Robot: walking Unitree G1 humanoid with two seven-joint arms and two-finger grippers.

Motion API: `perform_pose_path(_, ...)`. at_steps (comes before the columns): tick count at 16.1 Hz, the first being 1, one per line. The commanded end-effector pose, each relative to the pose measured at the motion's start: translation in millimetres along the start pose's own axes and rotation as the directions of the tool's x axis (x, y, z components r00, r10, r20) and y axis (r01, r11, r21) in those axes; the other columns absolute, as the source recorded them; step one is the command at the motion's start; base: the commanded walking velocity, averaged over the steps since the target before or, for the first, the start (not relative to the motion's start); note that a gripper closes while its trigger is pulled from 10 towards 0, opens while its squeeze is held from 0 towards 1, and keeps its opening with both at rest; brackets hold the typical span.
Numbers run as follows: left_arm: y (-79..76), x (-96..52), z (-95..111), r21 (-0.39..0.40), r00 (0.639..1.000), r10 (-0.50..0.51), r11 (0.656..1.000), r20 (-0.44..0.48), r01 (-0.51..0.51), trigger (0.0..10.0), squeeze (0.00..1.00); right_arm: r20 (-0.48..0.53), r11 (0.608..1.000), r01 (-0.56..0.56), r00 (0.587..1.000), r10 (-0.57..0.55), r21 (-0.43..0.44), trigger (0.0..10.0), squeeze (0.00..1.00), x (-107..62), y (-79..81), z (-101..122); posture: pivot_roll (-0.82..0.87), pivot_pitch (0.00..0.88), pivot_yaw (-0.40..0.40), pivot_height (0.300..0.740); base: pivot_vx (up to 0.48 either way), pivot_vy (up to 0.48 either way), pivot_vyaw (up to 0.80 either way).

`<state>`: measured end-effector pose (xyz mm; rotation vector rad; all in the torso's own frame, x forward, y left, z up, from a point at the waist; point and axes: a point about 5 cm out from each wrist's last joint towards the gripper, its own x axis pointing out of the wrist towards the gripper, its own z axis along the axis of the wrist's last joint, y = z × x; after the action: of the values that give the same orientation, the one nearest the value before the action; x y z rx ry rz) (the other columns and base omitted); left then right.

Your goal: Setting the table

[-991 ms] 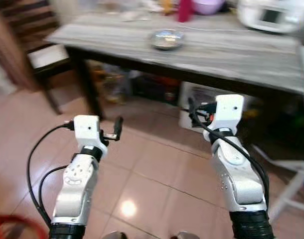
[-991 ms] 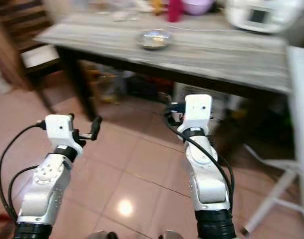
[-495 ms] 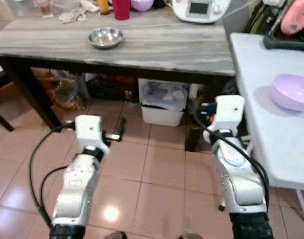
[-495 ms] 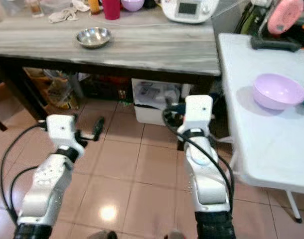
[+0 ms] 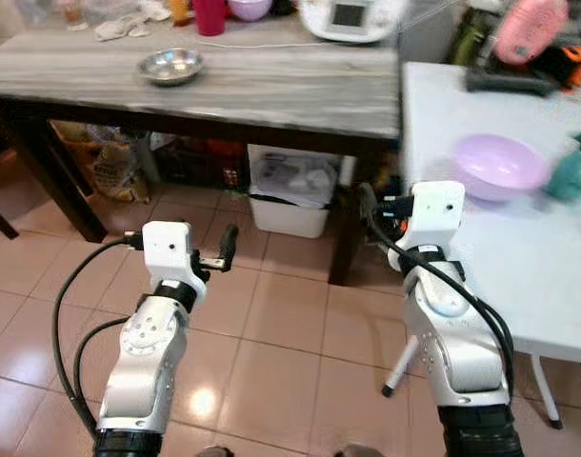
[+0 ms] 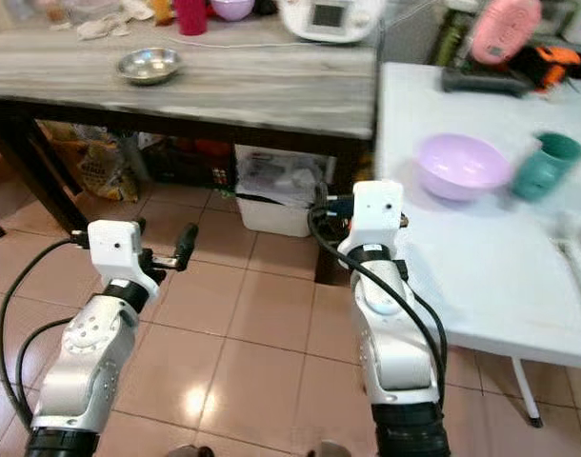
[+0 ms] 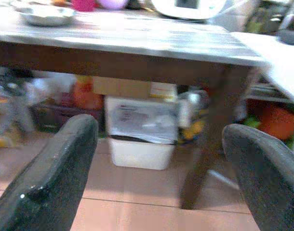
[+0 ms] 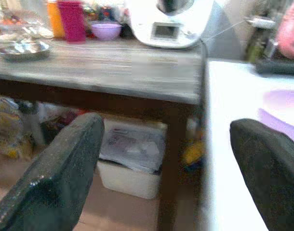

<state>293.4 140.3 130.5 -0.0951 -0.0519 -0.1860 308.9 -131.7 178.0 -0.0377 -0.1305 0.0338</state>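
Both the left gripper [image 7: 159, 159] and right gripper [image 8: 166, 159] hang empty, fingers apart, over the floor, well short of the lilac bowl [image 6: 461, 166] on the white bench [image 6: 481, 257].

— Head stereo pair: mounted high, facing forward and down over both forearms toward the grey table [image 5: 271, 90] and white table [image 6: 481, 238]; near-identical coverage, offset sideways.

— Wrist views?

— Mounted low, just above tabletop level, aimed level along each gripper's fingers [image 7: 50, 183] [image 8: 60, 173]. Shared with head pair: steel bowl [image 5: 170, 66], white appliance [image 8: 168, 21], storage bin [image 7: 142, 139] under the grey table.
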Motion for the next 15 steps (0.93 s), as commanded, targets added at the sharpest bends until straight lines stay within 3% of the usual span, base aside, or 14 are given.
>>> perform_pose_path(1,-0.6,-0.1,-0.6,0.010,1.000,-0.007,1.000,-0.008,0.007,10.0,0.00,0.012,1.000,0.006,1.000,-0.006,0.000,10.0,0.00,0.6,-1.8,3.2,-0.19,0.149,0.017,0.740,0.000,-0.398,0.00)
perform_pose_path(8,-1.4,0.3,-0.6,0.012,1.000,-0.008,1.000,-0.006,0.009,10.0,0.00,0.012,1.000,0.002,1.000,-0.002,-0.003,10.0,0.00,0.5,-1.6,3.1,-0.19,0.150,0.018,0.740,0.000,-0.374,0.00)
perform_pose_path(15,-1.1,1.6,0.4,-0.002,1.000,-0.007,1.000,0.003,0.007,10.0,0.00,0.011,1.000,0.009,1.000,-0.009,0.004,10.0,0.00,0.8,-1.2,2.9,-0.19,0.147,0.021,0.740,0.000,0.000,-0.07)
